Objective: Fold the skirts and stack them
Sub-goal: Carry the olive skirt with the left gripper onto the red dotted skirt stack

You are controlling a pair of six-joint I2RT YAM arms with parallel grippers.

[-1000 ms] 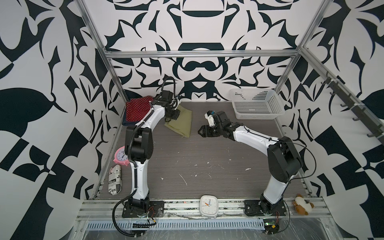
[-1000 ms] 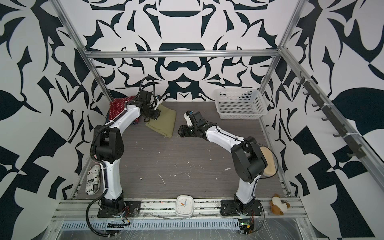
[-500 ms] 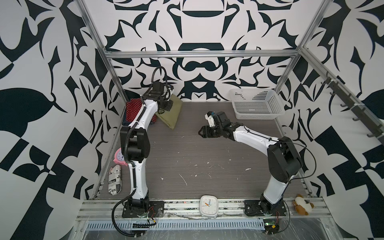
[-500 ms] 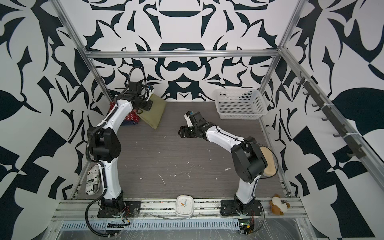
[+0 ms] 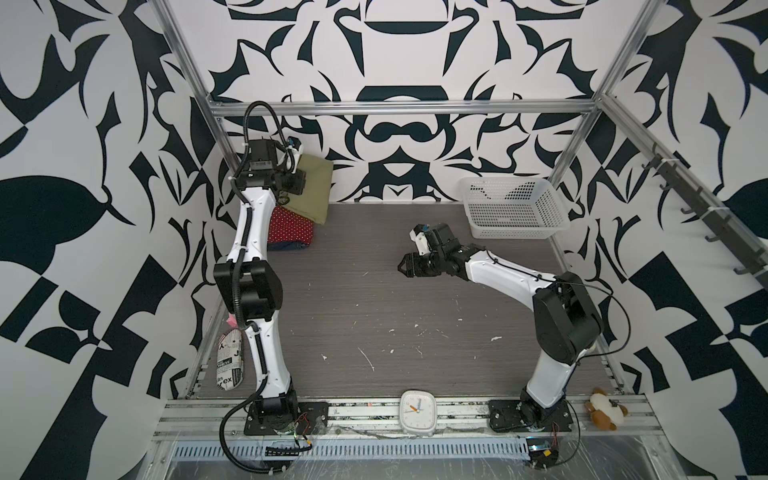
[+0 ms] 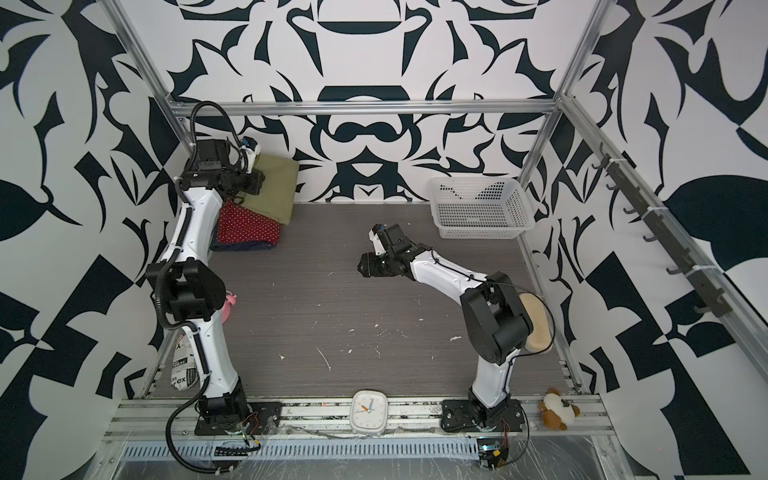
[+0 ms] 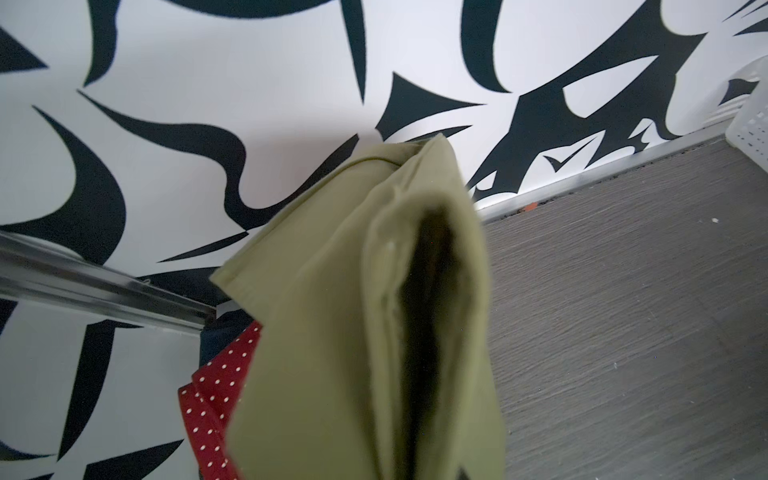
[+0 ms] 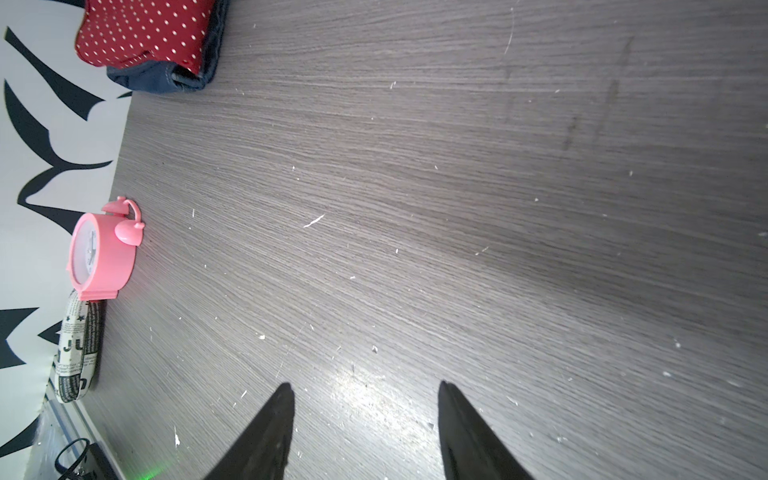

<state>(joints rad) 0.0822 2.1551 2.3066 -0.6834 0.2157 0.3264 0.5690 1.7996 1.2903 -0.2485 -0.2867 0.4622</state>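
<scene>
**Folded olive skirt held above the stack, ready to be set down**

The left gripper (image 5: 300, 185) is clamped on the folded olive-green skirt (image 5: 318, 187), which is held raised over the far left corner of the table (image 5: 374, 316). Just beneath it, the red polka-dot skirt (image 5: 291, 226) lies folded on the dark blue denim skirt (image 5: 289, 246). For a tidy stack, the olive bundle should be lowered squarely over the red one with edges aligned. It should be released only once laid flat, so the fold is not shaken open. The right gripper (image 8: 363, 388), jaws apart and empty, hovers over the middle of the table, well apart from the stack.
</scene>
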